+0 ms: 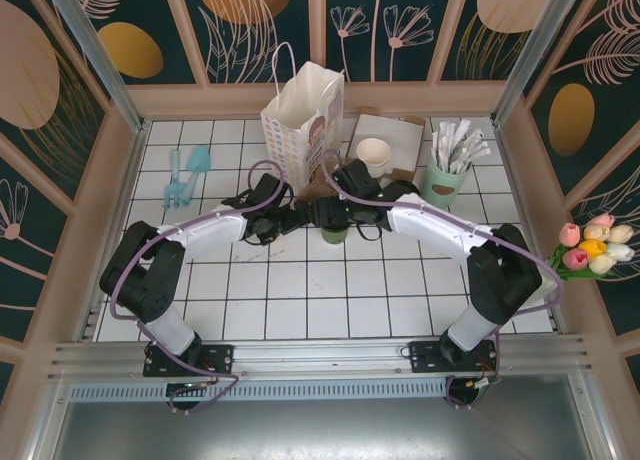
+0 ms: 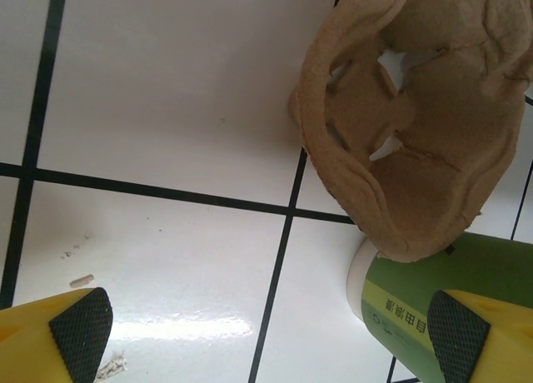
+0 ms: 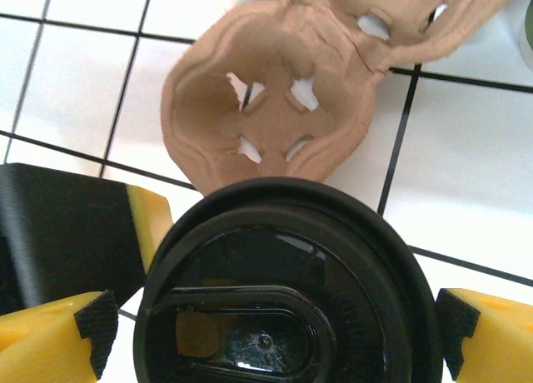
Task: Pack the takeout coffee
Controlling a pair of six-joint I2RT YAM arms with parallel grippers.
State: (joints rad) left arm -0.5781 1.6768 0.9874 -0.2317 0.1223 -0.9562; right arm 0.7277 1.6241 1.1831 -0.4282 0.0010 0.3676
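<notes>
Looks like a mock coffee-shop counter set up inside a robot lab cell. Shows in the white-tiled tabletop (image 1: 300,300) boxed in by aluminium posts (image 1: 95,55) and flower-printed wall panels (image 1: 250,20), with a left arm (image 1: 190,240) and a right arm (image 1: 450,235) bolted to a metal rail (image 1: 320,355) at the near edge. Café props all round: white paper bag (image 1: 305,120), stacked paper cups (image 1: 375,158), pulp cup carrier (image 2: 416,125), pot of wrapped sticks (image 1: 442,180), bunch of tulips (image 1: 595,245).

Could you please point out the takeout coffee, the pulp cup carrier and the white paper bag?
takeout coffee (image 3: 283,258): right wrist view, black lid top
pulp cup carrier (image 3: 196,108): right wrist view, cup well's wall
white paper bag (image 1: 295,135): top external view, front face
</notes>
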